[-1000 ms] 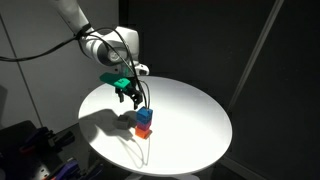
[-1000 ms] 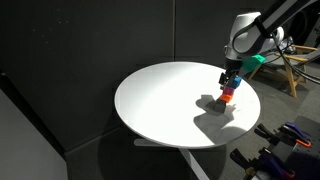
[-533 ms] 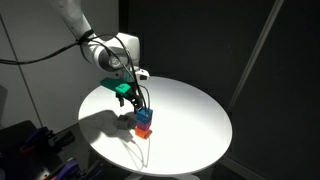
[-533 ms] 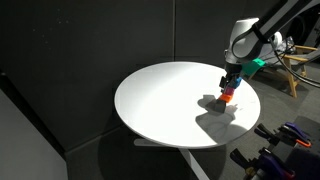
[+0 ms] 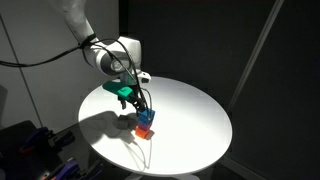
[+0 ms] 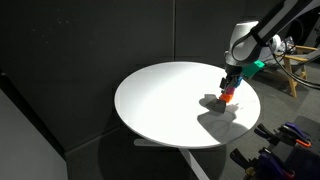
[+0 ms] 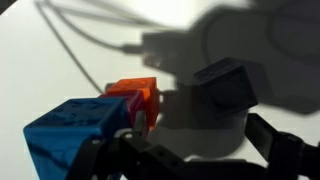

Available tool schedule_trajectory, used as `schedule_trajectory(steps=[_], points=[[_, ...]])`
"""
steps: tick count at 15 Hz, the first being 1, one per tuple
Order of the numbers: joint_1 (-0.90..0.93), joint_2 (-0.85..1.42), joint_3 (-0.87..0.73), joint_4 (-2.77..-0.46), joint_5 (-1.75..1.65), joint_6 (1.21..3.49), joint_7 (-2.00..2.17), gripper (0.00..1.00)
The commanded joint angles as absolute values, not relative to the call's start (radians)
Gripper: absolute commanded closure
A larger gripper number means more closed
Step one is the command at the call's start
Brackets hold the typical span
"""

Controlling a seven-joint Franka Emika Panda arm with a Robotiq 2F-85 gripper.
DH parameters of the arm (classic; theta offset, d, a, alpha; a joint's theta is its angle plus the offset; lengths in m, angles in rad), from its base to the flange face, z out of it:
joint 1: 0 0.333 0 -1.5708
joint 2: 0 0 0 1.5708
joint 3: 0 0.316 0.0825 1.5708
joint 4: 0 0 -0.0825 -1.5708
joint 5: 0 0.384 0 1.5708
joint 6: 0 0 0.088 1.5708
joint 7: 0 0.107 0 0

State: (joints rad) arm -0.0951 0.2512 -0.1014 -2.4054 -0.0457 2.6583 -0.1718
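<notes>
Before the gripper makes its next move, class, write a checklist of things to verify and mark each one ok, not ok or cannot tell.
1. The gripper is directly over the blue block: ok.
2. The blue block rests on a purple block, and that on the orange block: ok in an exterior view.
3. The three blocks are squarely aligned: cannot tell.
4. Whether the gripper is open or shut: cannot tell.
5. All three blocks sit well inside the rim of the white table: ok.

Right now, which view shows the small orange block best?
The wrist view: the small orange block sits beyond a close and large blue cube. Both exterior views show it clearly but smaller, below the jaws.
</notes>
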Motion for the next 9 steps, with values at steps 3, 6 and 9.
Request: schedule_trajectory(steps=[3, 6, 9], points=[[-0.104, 0.280, -0.114, -2.385, -0.081, 2.677, -0.158, 0.00], [-0.111, 0.278, -0.116, -2.372, -0.070, 2.666, -0.164, 0.00], [-0.122, 0.284, -0.126, -2.351, -0.069, 2.660, -0.159, 0.00]])
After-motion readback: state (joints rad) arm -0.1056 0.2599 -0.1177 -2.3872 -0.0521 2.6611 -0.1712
